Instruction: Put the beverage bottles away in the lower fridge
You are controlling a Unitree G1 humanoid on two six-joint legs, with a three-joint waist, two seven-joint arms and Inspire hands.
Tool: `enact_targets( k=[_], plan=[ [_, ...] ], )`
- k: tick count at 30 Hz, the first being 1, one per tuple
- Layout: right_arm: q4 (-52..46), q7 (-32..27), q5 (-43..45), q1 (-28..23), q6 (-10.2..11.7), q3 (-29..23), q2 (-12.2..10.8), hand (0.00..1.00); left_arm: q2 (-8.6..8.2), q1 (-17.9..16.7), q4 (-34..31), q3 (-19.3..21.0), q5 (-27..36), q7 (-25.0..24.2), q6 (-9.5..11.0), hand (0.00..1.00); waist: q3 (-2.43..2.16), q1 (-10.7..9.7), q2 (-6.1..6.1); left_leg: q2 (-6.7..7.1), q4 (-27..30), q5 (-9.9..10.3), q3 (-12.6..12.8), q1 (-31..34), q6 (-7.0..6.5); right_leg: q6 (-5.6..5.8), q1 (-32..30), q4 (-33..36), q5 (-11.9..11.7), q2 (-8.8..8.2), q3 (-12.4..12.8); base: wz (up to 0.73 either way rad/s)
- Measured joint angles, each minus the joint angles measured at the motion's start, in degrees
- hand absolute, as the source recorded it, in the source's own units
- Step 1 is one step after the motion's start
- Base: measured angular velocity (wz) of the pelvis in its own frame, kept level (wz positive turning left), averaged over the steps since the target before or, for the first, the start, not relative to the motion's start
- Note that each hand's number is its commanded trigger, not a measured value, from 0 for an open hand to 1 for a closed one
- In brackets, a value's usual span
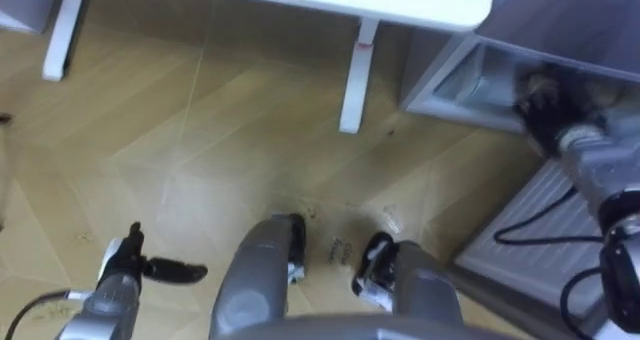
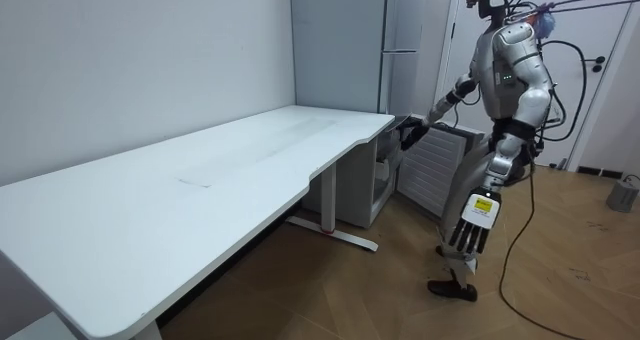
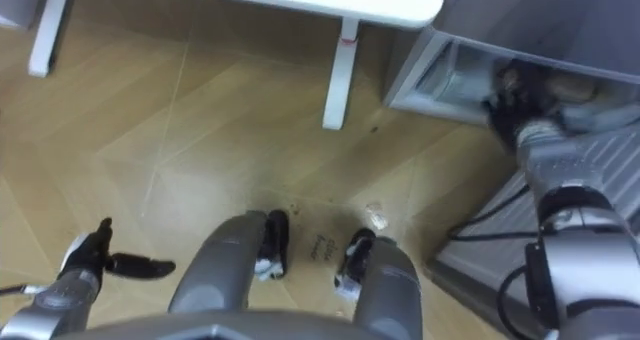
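Observation:
I stand on the wood floor in front of the tall grey fridge [image 2: 400, 40], beside the white desk. The fridge's lower compartment [image 1: 470, 75] is open, and its ribbed white door [image 1: 535, 215] swings out at my right. My right arm reaches forward, and the dark right hand [image 1: 545, 95] is at the mouth of that compartment, blurred. I cannot tell whether it holds a drink. Pale shapes inside the compartment are too blurred to name. My left hand [image 1: 150, 268] hangs at my side over the floor with straight fingers [image 2: 468, 230], holding nothing.
The white desk [image 2: 200, 180] stretches away to my left, and one of its legs [image 1: 355, 75] stands close to the fridge. In the room view a white door [image 2: 600, 70] is behind me and a small grey object [image 2: 622, 192] sits on the floor at the right edge.

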State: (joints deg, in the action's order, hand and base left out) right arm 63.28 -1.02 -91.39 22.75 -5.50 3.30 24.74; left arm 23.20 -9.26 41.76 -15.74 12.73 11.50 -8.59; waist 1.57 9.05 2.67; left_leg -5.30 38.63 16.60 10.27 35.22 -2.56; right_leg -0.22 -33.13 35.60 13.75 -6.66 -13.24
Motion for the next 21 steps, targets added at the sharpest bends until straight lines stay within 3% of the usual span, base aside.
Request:
enact_targets(
  k=[3,5,7,11,17,21],
  plan=[
    [-1.14,0.48,0.92,-2.92,0.35,0.08,-0.39,0.0,-0.23,-0.05,0.43,0.15,0.07,0.06,0.29,0.0,-0.21,0.1,-0.32,0.01,-1.46,-0.02,0.94,-2.21,-0.12,0.57,1.43,-1.94,-1.01,0.74,1.93,-0.3],
    [-1.29,0.9,1.62,-5.64,0.93,0.07,-1.42,0.0,-1.27,-0.11,2.54,1.34,0.15,0.08,1.15,0.0,-0.41,-0.07,-0.6,0.06,-2.75,-0.08,2.0,-4.58,-0.23,0.8,3.22,-3.1,-1.49,0.9,2.81,-0.19],
    [-2.06,1.35,3.08,-7.62,1.63,0.03,-2.7,0.0,-1.95,-0.73,2.98,2.45,0.12,0.02,1.27,0.0,-0.69,-0.96,-1.03,0.09,-3.29,-0.08,1.8,-5.53,-0.23,0.91,4.45,-4.11,-1.74,1.1,2.68,-0.03],
    [-5.92,2.97,6.0,-12.42,1.81,0.0,-3.83,0.0,-3.08,-0.79,4.62,2.85,0.12,-1.25,1.65,0.0,-0.73,-2.52,-1.3,0.35,-4.11,-0.09,1.64,-7.4,-0.22,0.94,6.3,-4.68,-1.74,0.78,2.17,0.02],
    [-5.98,2.51,10.1,-14.71,2.05,0.13,-4.54,0.0,-5.55,-1.84,4.72,4.18,0.14,-1.11,1.65,0.0,-0.96,-4.31,-2.04,0.93,-5.83,-0.1,2.2,-10.33,-0.17,1.35,8.64,-5.18,-1.24,0.62,2.79,0.01],
    [-5.87,0.88,11.29,-15.37,2.18,0.61,-5.26,0.0,-6.01,-1.81,4.57,4.18,0.15,-0.67,1.65,0.0,-0.95,-4.69,-2.18,0.95,-6.21,-0.1,2.47,-10.68,-0.13,1.34,8.69,-5.21,-1.14,0.67,3.19,-0.04]
  ],
)
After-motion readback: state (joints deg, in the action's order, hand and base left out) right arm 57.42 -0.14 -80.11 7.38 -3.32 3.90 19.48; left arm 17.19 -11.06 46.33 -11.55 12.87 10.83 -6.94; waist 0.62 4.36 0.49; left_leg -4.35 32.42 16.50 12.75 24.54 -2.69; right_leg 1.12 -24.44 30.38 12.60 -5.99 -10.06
